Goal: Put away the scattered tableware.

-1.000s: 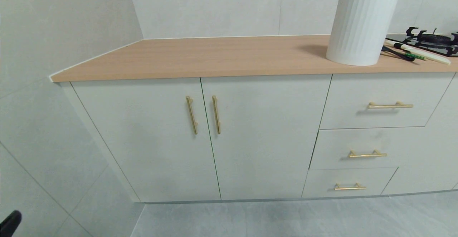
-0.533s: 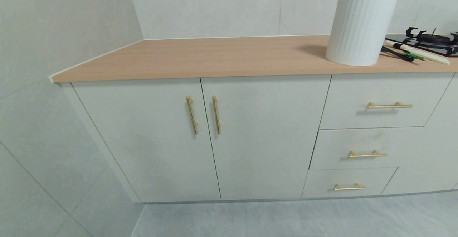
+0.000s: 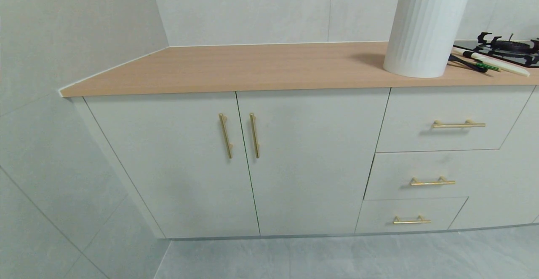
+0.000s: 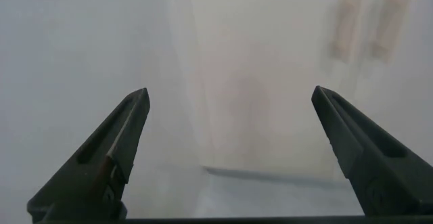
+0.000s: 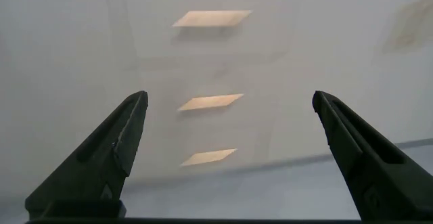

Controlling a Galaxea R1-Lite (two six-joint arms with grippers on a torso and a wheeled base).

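**Utensils lie flat by the hob, both grippers wide open**

Here's the scattered tableware (image 3: 490, 62): a little cluster of slim utensils on the far right of the wooden countertop (image 3: 252, 66). It sits between the ribbed white holder (image 3: 425, 30) and the black burner (image 3: 509, 47). There's a long pale one, a dark one and something green, lying close together and possibly overlapping.

By the look of them they're light, stiff and smooth, so probably a bit slippery. Lying flat on the wood, they offer little to get under. The best bet is a pinch across the narrow width, about mid-length, on the pale one, which lies clearest of the rest.

Their long axes run flat along the counter, from beside the holder's base out to the right and a little toward the front edge. (Which end is the handle? Too small to tell.)

The left gripper (image 4: 229, 94) has its jaws spread wide and holds nothing, facing the cabinet doors. The right gripper (image 5: 229, 97) is just as wide and also holds nothing, facing the drawers.
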